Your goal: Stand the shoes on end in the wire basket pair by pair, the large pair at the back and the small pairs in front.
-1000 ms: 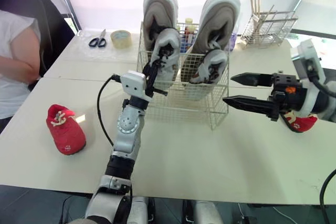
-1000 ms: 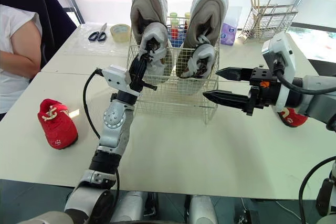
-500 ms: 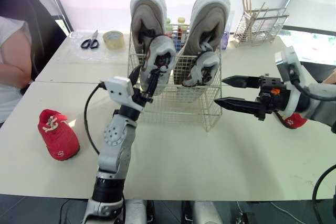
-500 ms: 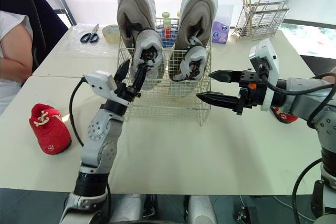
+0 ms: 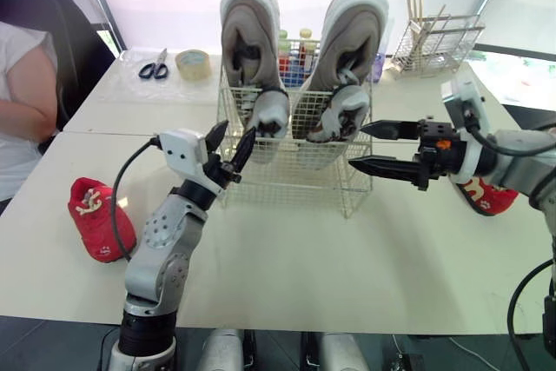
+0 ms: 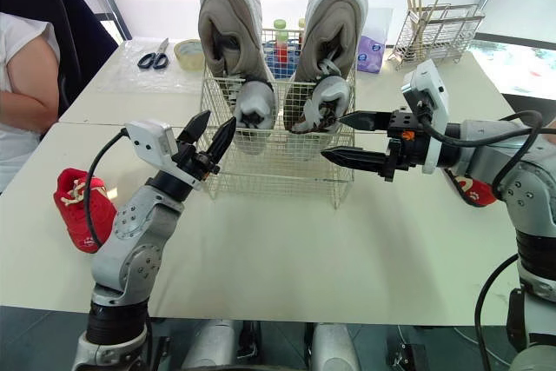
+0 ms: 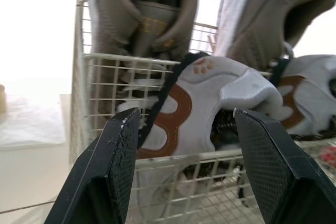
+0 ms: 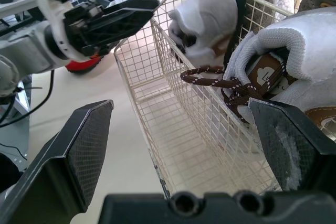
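Left eye view: grey pairs (image 5: 352, 32) stand in wire basket (image 5: 287, 184); left gripper (image 5: 236, 131), part open, and right gripper (image 5: 358, 145), open, both empty, flank its near side. Next, likely: fetch red shoe (image 5: 97, 219).

Scissors (image 5: 157, 68) beside tape roll (image 5: 193, 63) — person (image 5: 22, 102) seated left.

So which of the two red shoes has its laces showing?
The red shoe on the robot's left, white laces up; the other red shoe sits mostly hidden behind the right arm.
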Robot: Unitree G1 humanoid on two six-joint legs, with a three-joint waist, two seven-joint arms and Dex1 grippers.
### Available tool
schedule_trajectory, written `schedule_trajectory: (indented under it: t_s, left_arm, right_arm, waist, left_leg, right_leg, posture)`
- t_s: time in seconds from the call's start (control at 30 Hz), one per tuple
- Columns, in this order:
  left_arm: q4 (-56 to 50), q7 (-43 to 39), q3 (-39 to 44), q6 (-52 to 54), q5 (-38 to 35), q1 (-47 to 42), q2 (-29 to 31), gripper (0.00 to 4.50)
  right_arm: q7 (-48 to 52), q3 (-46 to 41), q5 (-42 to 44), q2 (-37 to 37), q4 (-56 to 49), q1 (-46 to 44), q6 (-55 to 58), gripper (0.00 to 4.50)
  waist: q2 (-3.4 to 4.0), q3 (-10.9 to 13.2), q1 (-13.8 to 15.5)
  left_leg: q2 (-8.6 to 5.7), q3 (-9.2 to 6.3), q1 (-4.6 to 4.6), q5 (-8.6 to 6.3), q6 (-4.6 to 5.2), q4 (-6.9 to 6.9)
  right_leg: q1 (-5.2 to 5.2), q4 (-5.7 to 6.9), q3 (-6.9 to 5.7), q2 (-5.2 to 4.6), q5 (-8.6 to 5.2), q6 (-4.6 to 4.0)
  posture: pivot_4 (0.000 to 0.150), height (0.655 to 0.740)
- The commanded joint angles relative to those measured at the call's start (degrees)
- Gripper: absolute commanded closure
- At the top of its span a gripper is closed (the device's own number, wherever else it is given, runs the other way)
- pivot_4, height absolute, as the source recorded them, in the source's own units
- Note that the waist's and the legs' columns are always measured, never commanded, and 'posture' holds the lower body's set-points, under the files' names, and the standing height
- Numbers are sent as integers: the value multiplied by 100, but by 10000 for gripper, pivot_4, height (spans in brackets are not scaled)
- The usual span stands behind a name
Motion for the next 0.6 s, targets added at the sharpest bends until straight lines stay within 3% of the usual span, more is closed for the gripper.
schedule_trajectory:
  t_s: [0.03,0.13,0.23,0.4,0.43,0.6]
  left_arm:
    - [-483,14,274,378,-540,-90,105,15994]
    - [-533,317,801,870,-1216,-537,232,15994]
    - [-601,376,1418,1421,-2432,-1028,653,15994]
    - [-573,114,2185,2365,-4971,-1082,1996,152]
    - [-563,25,2235,2542,-5438,-928,2250,152]
    - [-815,-515,2141,2896,-5744,-332,3188,152]
  right_arm:
    - [70,-108,-51,-10,-16,-113,-95,0]
    - [76,-170,-110,-43,43,-40,-104,0]
    - [-15,-500,15,-71,199,-66,-18,0]
    - [87,-1057,-209,-631,840,137,45,0]
    - [84,-1170,-267,-701,996,277,50,0]
    - [-347,-1763,-883,-595,1584,1193,-407,0]
  waist:
    - [0,0,9]
    - [-1,1,11]
    - [-1,2,4]
    - [3,6,-3]
    - [3,6,-3]
    - [3,6,18]
  left_leg:
    - [0,0,0,0,0,0]
    - [0,-1,0,0,-1,0]
    - [0,-2,0,0,-1,0]
    - [-2,0,-3,0,-1,-5]
    - [-2,0,-2,0,-1,-6]
    - [-4,-1,4,0,-3,-5]
  right_leg:
    - [0,-1,0,0,0,0]
    - [1,-1,0,-2,0,-1]
    - [2,-2,0,-2,0,-1]
    - [2,-8,0,-1,9,17]
    - [4,-9,0,-1,9,16]
    - [20,-29,-5,0,2,5]
  posture:
    - [1500,7352]
    - [1500,7352]
    - [1500,7352]
    - [1500,7352]
    - [1500,7352]
    - [1500,7352]
